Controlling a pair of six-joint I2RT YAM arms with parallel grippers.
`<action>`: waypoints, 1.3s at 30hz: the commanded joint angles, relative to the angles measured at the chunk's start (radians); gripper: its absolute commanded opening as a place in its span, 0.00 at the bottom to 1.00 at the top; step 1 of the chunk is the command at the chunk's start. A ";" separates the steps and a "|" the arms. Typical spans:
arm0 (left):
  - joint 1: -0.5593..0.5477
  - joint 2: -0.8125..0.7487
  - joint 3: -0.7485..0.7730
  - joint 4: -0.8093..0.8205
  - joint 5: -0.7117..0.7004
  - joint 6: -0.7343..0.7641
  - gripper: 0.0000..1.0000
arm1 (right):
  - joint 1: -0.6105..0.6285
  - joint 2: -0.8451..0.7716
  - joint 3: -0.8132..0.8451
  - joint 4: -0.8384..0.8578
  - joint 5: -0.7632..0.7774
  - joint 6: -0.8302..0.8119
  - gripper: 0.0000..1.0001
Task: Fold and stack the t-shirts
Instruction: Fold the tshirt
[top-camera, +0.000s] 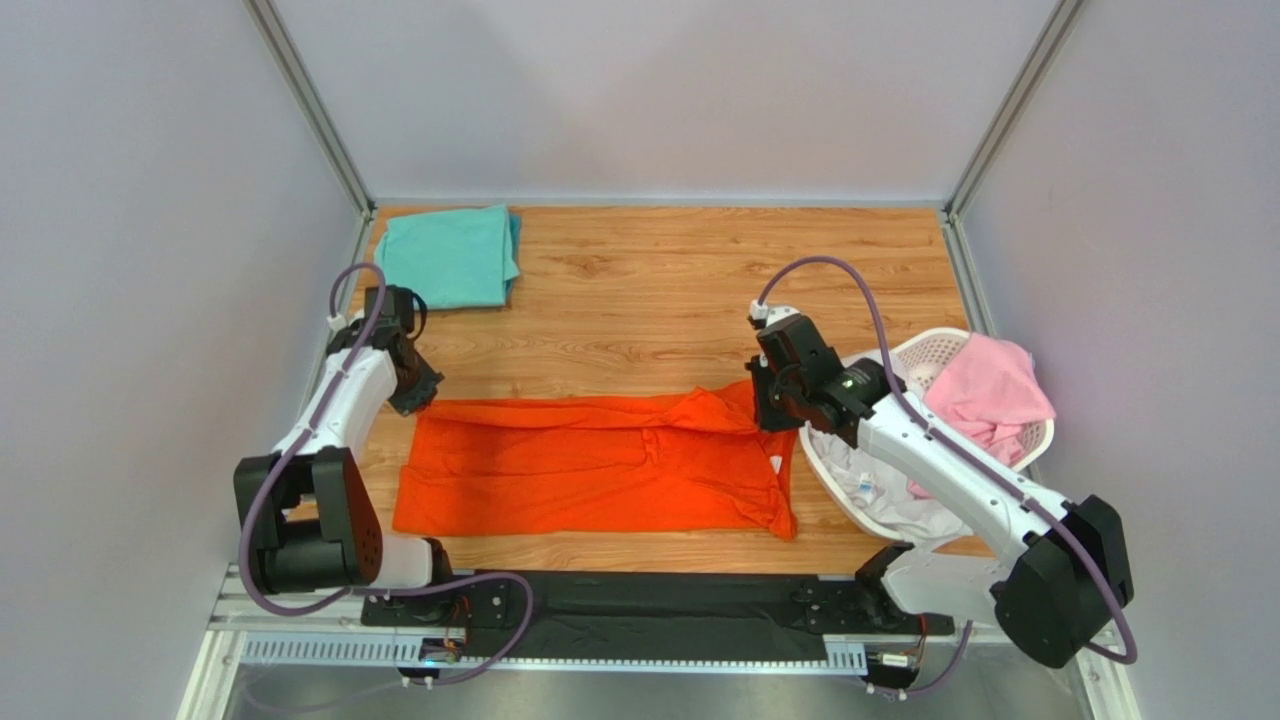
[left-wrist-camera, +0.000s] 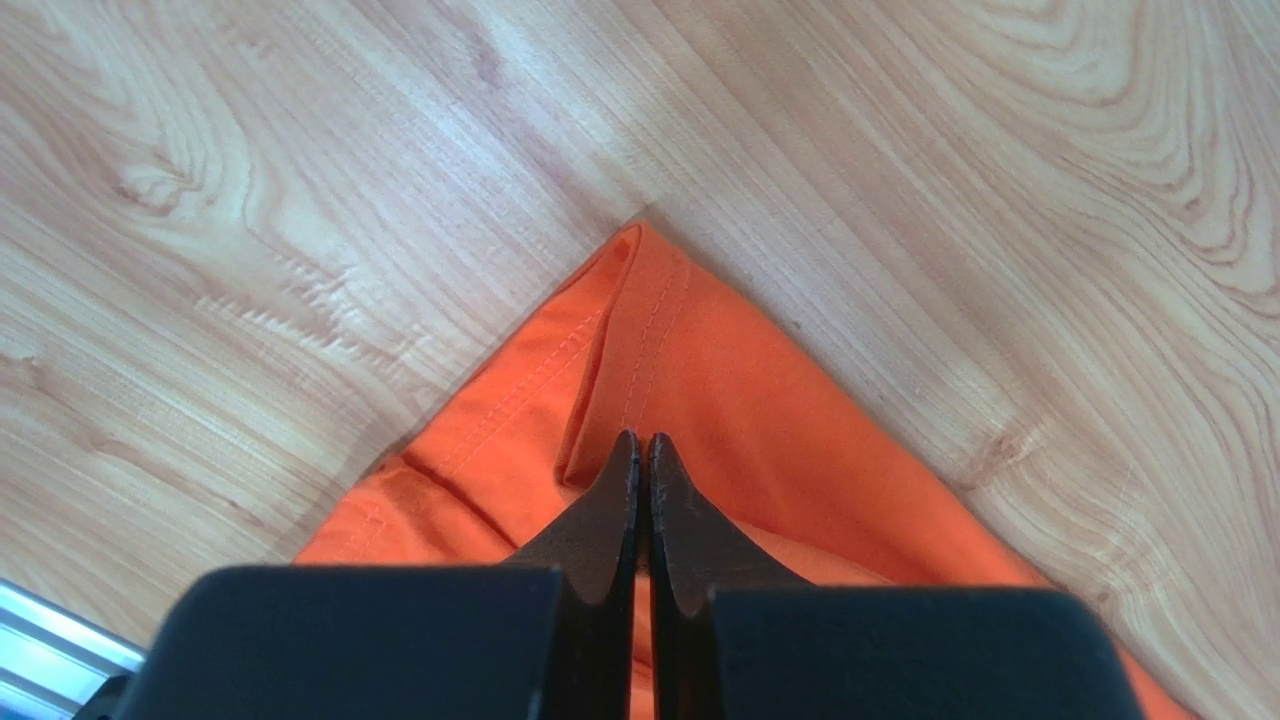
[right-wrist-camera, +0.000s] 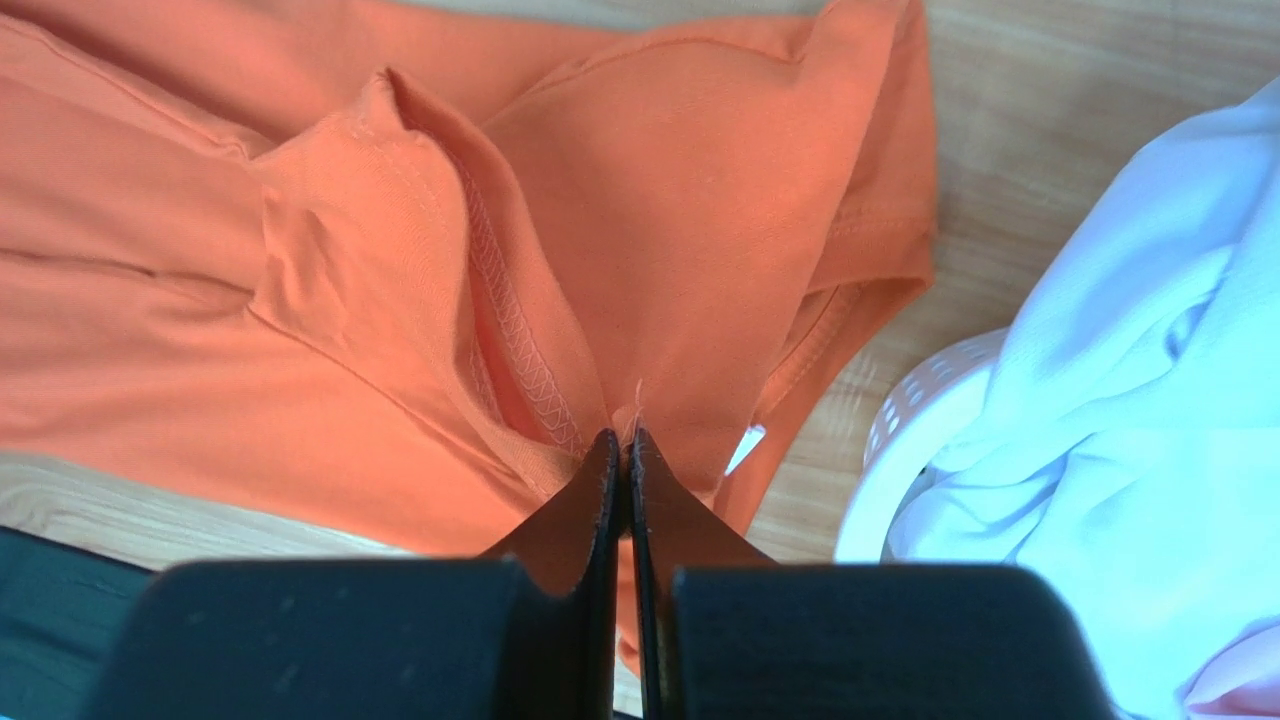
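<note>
Left arm (top-camera: 338, 405): elbow folded back near its base, forearm reaching forward, wrist pitched down. Left claw (left-wrist-camera: 643, 443): fingers pressed together. Right arm (top-camera: 962, 473): stretched forward and inward, wrist down. Right claw (right-wrist-camera: 624, 438): fingers pressed together.

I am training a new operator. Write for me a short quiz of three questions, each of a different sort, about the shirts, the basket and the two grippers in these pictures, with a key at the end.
1. True or false: the folded teal-green cloth t-shirt lies inside the white perforated plastic basket.
2. Choose one: the left gripper and the right gripper are both shut above which garment?
A) a white shirt
B) the bright orange-red cloth t-shirt
C) the teal-green cloth t-shirt
3. Fill in the missing word: the crumpled shirt on top in the basket is pale ____.

Key: 1 false; 2 B; 3 pink.
</note>
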 joint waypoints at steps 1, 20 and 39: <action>0.010 -0.051 -0.015 0.002 -0.023 -0.018 0.00 | 0.011 -0.044 -0.029 -0.006 -0.023 0.011 0.00; 0.036 -0.118 -0.159 -0.058 -0.088 -0.118 0.87 | 0.093 -0.139 -0.262 0.026 -0.181 0.099 0.38; 0.014 -0.191 -0.135 -0.035 0.233 -0.091 1.00 | 0.090 0.235 0.096 0.204 -0.143 0.070 0.94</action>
